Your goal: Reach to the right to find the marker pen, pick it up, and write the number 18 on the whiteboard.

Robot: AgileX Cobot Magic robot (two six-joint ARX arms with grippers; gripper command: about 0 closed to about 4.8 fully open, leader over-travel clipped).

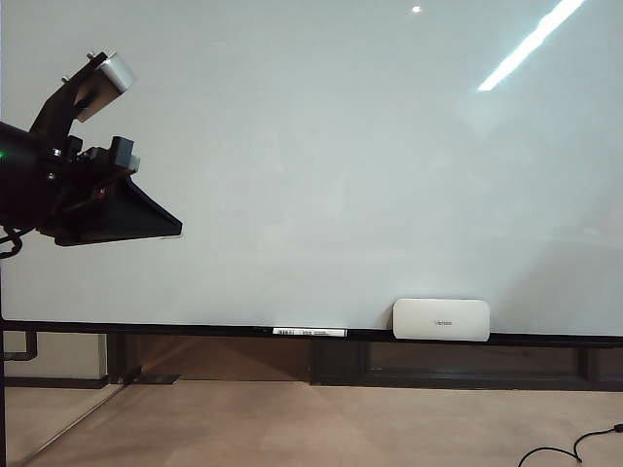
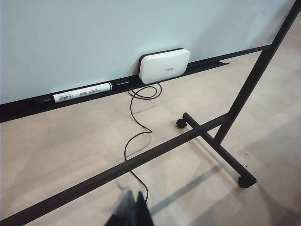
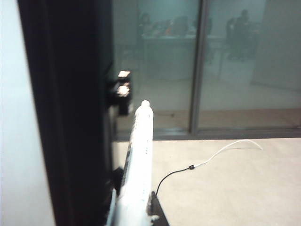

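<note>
R gripper is pinching the marker pen off past the whiteboard edge, pen's long axis sticking fwd out of the jaws, so board is lying leftward of it; L gripper, nearer board, looks pressed together w/ nothing in it.

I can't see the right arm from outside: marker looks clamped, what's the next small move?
Probably lift the right gripper and carry the marker pen toward the whiteboard: its jaws look shut on the pen, and the board shows no strokes yet. The left gripper hangs idle.
</note>
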